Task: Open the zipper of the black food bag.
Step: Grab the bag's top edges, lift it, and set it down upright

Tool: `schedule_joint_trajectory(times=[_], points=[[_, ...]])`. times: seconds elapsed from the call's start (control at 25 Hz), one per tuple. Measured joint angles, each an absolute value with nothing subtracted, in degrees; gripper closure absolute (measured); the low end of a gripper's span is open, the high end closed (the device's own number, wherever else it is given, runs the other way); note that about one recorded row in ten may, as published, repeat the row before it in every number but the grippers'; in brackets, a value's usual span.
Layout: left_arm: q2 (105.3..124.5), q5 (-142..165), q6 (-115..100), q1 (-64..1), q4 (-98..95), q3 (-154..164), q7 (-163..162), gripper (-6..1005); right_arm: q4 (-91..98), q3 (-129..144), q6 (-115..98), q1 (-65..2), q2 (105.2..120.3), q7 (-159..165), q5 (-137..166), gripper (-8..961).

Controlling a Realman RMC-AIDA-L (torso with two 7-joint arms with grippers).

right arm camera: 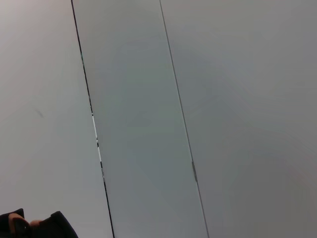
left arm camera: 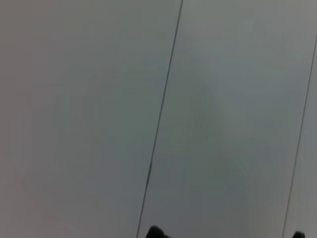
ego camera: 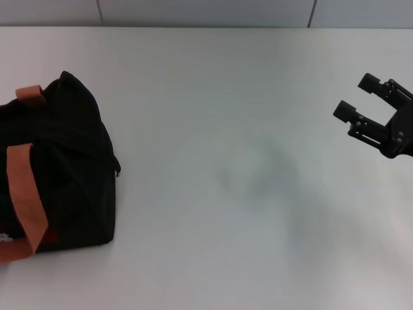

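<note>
The counter carries the bag at its left edge, its zipper end facing centre. The right gripper hovers far right, jaws open. The left gripper is out of view.

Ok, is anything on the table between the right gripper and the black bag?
Nothing visible. The right gripper hangs open at the table's right side, the black food bag sits at the far left, and only bare white table lies between them. The left gripper is not in the head view.
</note>
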State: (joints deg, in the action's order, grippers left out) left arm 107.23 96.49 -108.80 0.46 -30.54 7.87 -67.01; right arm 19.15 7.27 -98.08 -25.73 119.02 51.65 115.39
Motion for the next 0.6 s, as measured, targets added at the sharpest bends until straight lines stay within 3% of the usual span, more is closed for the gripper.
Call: schedule_joint_trajectory(times=[0.6], points=[[104.69, 105.47, -109.53, 1.23, -31.63, 7.76, -68.91, 206, 18.23, 7.29, -97.46, -26.32, 119.09, 51.59, 115.39, 122]])
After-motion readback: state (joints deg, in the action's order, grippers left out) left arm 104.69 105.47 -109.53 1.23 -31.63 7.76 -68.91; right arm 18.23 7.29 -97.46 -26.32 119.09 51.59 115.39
